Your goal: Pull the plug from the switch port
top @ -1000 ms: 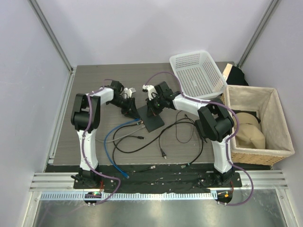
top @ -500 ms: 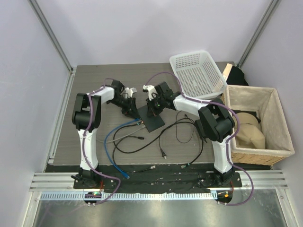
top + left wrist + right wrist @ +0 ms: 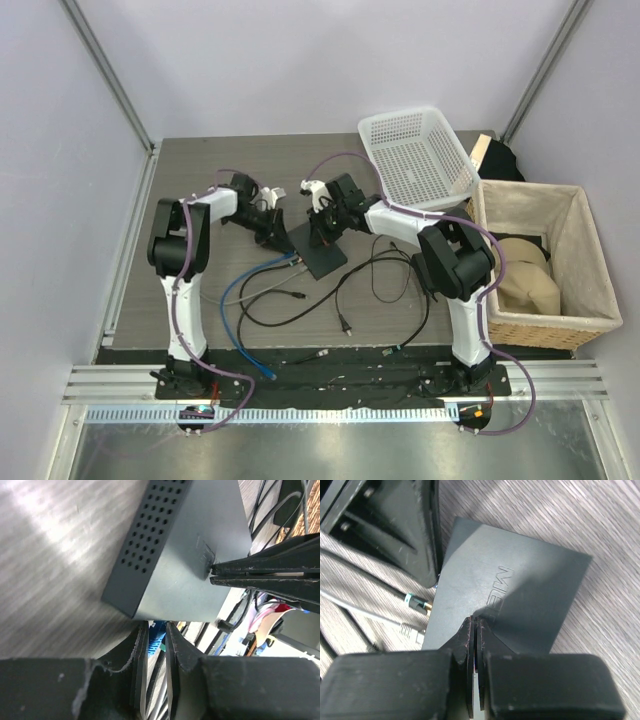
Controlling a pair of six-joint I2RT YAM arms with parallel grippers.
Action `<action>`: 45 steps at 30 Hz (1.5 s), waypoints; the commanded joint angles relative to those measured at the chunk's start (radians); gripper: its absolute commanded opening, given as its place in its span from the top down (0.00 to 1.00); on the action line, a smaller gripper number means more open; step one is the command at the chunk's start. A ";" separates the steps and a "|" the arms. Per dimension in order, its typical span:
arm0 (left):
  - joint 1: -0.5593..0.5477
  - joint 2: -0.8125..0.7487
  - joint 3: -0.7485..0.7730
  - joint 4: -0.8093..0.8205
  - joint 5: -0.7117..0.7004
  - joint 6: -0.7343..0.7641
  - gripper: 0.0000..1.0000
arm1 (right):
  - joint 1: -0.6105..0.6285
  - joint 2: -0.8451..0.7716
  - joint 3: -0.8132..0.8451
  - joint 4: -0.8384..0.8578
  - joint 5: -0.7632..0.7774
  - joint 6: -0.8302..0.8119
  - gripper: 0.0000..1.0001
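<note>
The switch (image 3: 320, 252) is a flat dark-grey box lying mid-table; the left wrist view shows its perforated side (image 3: 150, 535). My left gripper (image 3: 156, 627) reaches its left edge, fingers close together on a blue plug (image 3: 156, 641) that sits against that edge. The switch port is hidden behind the plug and fingers. In the top view the left gripper (image 3: 280, 240) is just left of the box. My right gripper (image 3: 474, 625) is shut with nothing in it, its tips pressed on the switch's top face (image 3: 530, 580) beside the embossed lettering.
A blue cable (image 3: 232, 310), a grey cable plugged into the switch (image 3: 412, 630) and several black cables (image 3: 370, 285) sprawl in front of the switch. A white mesh basket (image 3: 415, 155) stands at the back right. A cloth-lined wicker basket (image 3: 590, 270) stands on the right.
The left fingers have closed a little on the blue plug and the left wrist has shifted slightly leftward. The right gripper and the switch have stayed put.
</note>
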 commanded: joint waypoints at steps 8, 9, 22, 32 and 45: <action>0.013 0.121 0.200 -0.199 -0.114 0.063 1.00 | -0.005 0.156 -0.032 -0.008 0.217 -0.064 0.99; 0.016 0.115 0.182 -0.197 -0.112 0.069 1.00 | -0.003 0.155 -0.035 -0.006 0.219 -0.065 0.99; 0.017 0.017 0.024 -0.185 -0.122 0.115 1.00 | -0.048 0.167 -0.056 0.015 0.258 -0.033 0.99; 0.129 0.028 0.237 -0.283 -0.250 0.167 1.00 | -0.086 0.126 -0.090 0.030 0.277 -0.047 0.99; 0.246 -0.187 0.618 -0.323 -0.416 0.204 1.00 | -0.118 0.115 -0.079 0.033 0.269 -0.044 0.99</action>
